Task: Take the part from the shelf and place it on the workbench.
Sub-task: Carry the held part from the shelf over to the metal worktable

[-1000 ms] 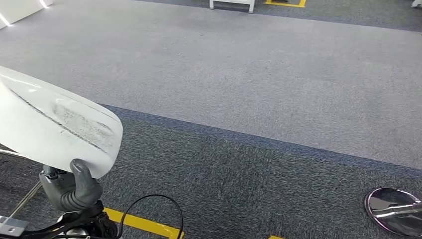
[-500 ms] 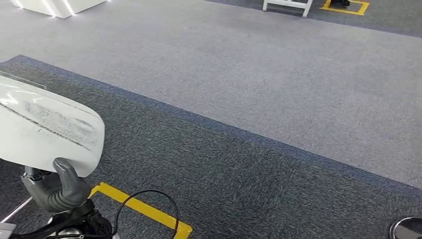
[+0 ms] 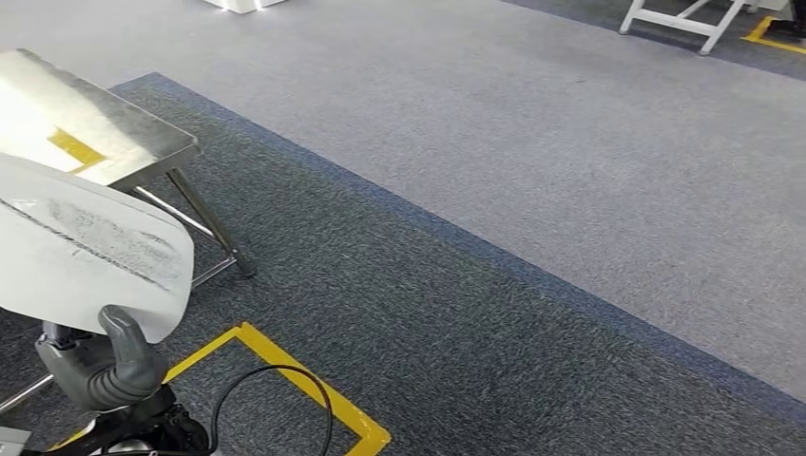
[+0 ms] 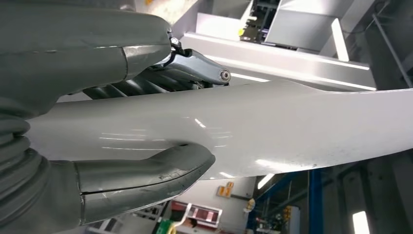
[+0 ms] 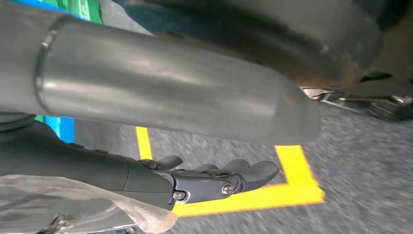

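I hold one part (image 3: 86,247), a large white curved panel with a glossy skin and a grey scuffed patch on its upper face, in my left hand (image 3: 100,366). In the head view the thumb rises over the panel's near edge and presses on it, while the rest of the hand sits underneath. In the left wrist view my thick grey thumb lies against one face of the panel (image 4: 253,131) and my darker fingers (image 4: 146,85) close on the opposite face, so the panel is clamped between them. It stands clear of the floor at the lower left of my view, and its far edge overlaps the near side of one steel workbench (image 3: 124,128) in the picture; I cannot tell whether the two touch.

The workbench has a shiny metal top with one strip of yellow tape (image 3: 76,147) on it and thin metal legs (image 3: 214,228) standing on dark grey carpet (image 3: 456,313). One corner of yellow floor marking (image 3: 314,389) lies on that carpet just beside my left hand, and one black cable (image 3: 276,380) loops up from my wrist. Farther off, a band of lighter grey carpet (image 3: 532,123) runs across, and one white frame (image 3: 684,19) stands at its far edge.

My right hand (image 5: 214,178) hangs over the dark carpet beside a yellow marking (image 5: 292,187); its fingers are loosely bent, apart from the thumb, with nothing in them.
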Robot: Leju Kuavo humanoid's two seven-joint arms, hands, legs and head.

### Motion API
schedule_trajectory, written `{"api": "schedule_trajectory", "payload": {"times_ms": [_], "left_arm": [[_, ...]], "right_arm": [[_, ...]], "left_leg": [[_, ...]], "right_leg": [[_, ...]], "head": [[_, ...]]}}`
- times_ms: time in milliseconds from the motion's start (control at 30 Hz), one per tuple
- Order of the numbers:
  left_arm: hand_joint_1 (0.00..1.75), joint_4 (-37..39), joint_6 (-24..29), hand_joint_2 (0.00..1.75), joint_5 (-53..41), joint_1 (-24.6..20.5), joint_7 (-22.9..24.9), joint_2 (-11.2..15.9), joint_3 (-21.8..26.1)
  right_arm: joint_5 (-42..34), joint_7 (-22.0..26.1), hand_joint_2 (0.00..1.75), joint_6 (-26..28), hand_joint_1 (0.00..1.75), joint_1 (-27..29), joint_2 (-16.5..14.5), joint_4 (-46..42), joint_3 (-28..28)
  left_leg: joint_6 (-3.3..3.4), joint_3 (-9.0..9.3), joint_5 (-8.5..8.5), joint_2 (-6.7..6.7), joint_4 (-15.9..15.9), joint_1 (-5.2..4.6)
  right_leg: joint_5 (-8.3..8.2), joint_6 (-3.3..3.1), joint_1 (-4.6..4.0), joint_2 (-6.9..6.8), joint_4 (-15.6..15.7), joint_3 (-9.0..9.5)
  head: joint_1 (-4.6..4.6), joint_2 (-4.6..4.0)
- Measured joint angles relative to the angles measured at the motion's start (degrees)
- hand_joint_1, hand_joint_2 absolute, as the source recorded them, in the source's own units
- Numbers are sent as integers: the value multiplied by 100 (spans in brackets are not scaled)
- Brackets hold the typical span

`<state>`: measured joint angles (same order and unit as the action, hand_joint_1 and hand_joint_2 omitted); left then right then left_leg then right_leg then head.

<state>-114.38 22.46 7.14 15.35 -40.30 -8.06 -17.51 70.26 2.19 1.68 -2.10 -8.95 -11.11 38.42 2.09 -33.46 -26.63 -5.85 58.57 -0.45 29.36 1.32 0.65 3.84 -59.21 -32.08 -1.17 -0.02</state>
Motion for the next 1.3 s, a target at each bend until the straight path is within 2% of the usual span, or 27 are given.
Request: {"api": "schedule_trajectory", "payload": {"times_ms": [33, 100, 167, 233, 300, 333, 367, 400, 467, 533, 600, 633, 700, 733, 767, 800, 833, 867, 900, 967, 1033, 1067, 1100, 1133, 1200, 1267, 1300], "left_arm": [[175, 2, -10, 175, 13, 1, 1, 2, -2], [175, 7, -13, 175, 17, 17, 1, 11, -4], [175, 10, -4, 175, 2, 20, 1, 23, -7], [175, 16, 1, 175, -5, 10, 0, 31, -11], [175, 23, 5, 175, -7, 13, 1, 38, -12], [175, 26, 8, 175, -7, 20, 1, 42, -12], [175, 28, 10, 175, -7, 24, 1, 47, -11], [175, 28, 11, 175, -7, 27, 1, 50, -12], [175, 29, 11, 175, -8, 22, 1, 56, -13], [175, 29, 12, 175, -15, 15, 1, 63, -12], [175, 30, 10, 175, -26, 14, 2, 68, -11], [175, 31, 8, 175, -32, 13, 2, 68, -11], [175, 38, 5, 175, -59, -14, 2, 66, -22], [175, 46, 8, 175, -79, -33, 2, 65, -32], [175, 58, 11, 175, -100, -53, 2, 63, -42], [175, 73, 14, 175, -117, -67, 2, 62, -50], [175, 87, 15, 175, -128, -77, 2, 63, -54], [175, 102, 16, 175, -137, -88, 2, 63, -56], [175, 114, 17, 175, -143, -103, 2, 63, -58], [175, 139, 37, 175, -163, -155, 2, 63, -83], [175, 164, 76, 175, -190, -209, 2, 62, -131], [175, 175, 96, 175, -197, -224, 2, 62, -149], [175, 182, 109, 175, -199, -231, 2, 63, -159], [175, 186, 122, 175, -199, -232, 1, 65, -161], [175, 191, 136, 175, -199, -253, 1, 70, -162], [175, 199, 150, 175, -199, -279, 2, 73, -168], [175, 205, 159, 175, -197, -285, 2, 75, -172]], "right_arm": [[-4, 13, 0, 7, 0, -7, -2, 1, -1], [-14, 26, 0, 21, 0, -23, -7, 1, -2], [-21, 34, 0, 27, 0, -27, -15, 1, 0], [-24, 39, 0, 28, 0, -20, -21, 1, 1], [-24, 38, 0, 26, 0, -5, -23, 1, 0], [-25, 37, 0, 26, 0, 2, -23, 1, 0], [-25, 37, 0, 26, 0, 2, -24, 1, 0], [-26, 37, 0, 26, 0, 0, -26, 1, 0], [-25, 38, 0, 26, 0, -2, -31, 1, 0], [-25, 39, 0, 25, 0, -11, -34, 1, 0], [-26, 38, 0, 16, 0, -43, -34, 1, 0], [-26, 36, 0, 8, 0, -62, -34, 1, 0], [-30, 32, 0, -6, 0, -79, -34, 1, 0], [-35, 30, 0, -10, 0, -76, -34, 1, 0], [-44, 29, 0, -13, 0, -70, -34, 1, 0], [-53, 33, 0, -16, 0, -60, -34, 2, 0], [-63, 43, 0, -20, 0, -48, -34, 2, 1], [-70, 54, 0, -24, 0, -39, -34, 3, 1], [-72, 64, 0, -28, 0, -33, -34, 3, 2], [-63, 72, 0, -48, 0, -34, -34, 4, 2], [-49, 69, 0, -76, 0, -37, -32, 7, 2], [-43, 67, 0, -88, 0, -39, -30, 8, 2], [-38, 67, 0, -94, 0, -44, -28, 8, 3], [-34, 67, 0, -98, 0, -48, -28, 8, 5], [-31, 75, 0, -102, 0, -53, -31, 8, 7], [-31, 85, 0, -107, 0, -42, -32, 8, 8], [-29, 87, 0, -108, 0, -31, -32, 8, 9]], "left_leg": [[-32, -20, 8, -61, 4, 7], [-101, -48, 21, -146, 2, 26], [-166, -125, -110, 54, 174, 12], [-223, -381, -448, 378, 764, 8], [-264, -690, -723, 491, 1446, 35], [-276, -743, -717, 510, 1569, 46], [-281, -687, -600, 532, 1468, 54], [-275, -521, -398, 584, 1152, 56], [-231, -118, -92, 847, 372, 18], [-166, 46, -39, 1023, 18, -30], [-101, 30, -34, 922, -10, -34], [-70, 32, -21, 855, -31, -23], [-3, 41, 10, 726, -69, 13], [17, 37, 16, 662, -71, 22], [31, 32, 19, 591, -70, 27], [37, 29, 19, 512, -67, 27], [38, 30, 19, 430, -64, 27], [37, 33, 19, 346, -58, 28], [34, 36, 17, 263, -51, 30], [9, 28, 9, 108, -25, 29], [-54, -12, 16, -27, 2, 31], [-94, -34, 30, -87, 2, 38], [-132, -49, 48, -145, -3, 48], [-162, -61, 41, -142, 7, 52], [-220, -177, -137, 90, 265, 39], [-268, -479, -503, 410, 941, 42], [-286, -643, -650, 476, 1305, 53]], "right_leg": [[6, -10, -2, 42, 107, 62], [6, -36, 0, -57, 168, 123], [-21, -87, 14, -193, 223, 156], [-19, -128, 9, -352, 248, 183], [6, -143, -3, -523, 244, 199], [20, -142, -6, -609, 243, 211], [36, -139, -7, -688, 243, 229], [56, -131, -7, -763, 242, 258], [105, -94, -24, -888, 236, 314], [146, -41, -52, -999, 230, 340], [174, 13, -63, -1122, 238, 367], [213, 43, -57, -1097, 219, 368], [433, 97, -33, -815, -97, 229], [605, 115, -20, -618, -443, 59], [773, 126, -11, -489, -853, -149], [879, 134, -6, -429, -1209, -346], [879, 135, -4, -407, -1398, -476], [762, 131, -3, -395, -1362, -503], [551, 124, 0, -371, -1109, -426], [144, 101, 21, -169, -335, -124], [22, 71, 35, 14, 99, 83], [41, 49, 30, 26, 129, 111], [30, 18, 25, -27, 143, 129], [13, -18, 27, -90, 164, 138], [-14, -84, 42, -233, 209, 162], [-7, -122, 36, -396, 217, 174], [2, -131, 29, -486, 215, 176]], "head": [[-1, 0], [-1, 0], [-26, 0], [-61, 0], [-71, 0], [-71, 0], [-72, 0], [-72, 0], [-74, 0], [-67, 0], [-54, 0], [-47, 0], [-24, 0], [-9, 0], [1, 0], [6, 0], [5, 0], [6, 0], [5, 0], [4, 0], [4, 0], [4, 0], [5, 0], [4, 0], [-33, 0], [-70, 0], [-70, 0]]}}
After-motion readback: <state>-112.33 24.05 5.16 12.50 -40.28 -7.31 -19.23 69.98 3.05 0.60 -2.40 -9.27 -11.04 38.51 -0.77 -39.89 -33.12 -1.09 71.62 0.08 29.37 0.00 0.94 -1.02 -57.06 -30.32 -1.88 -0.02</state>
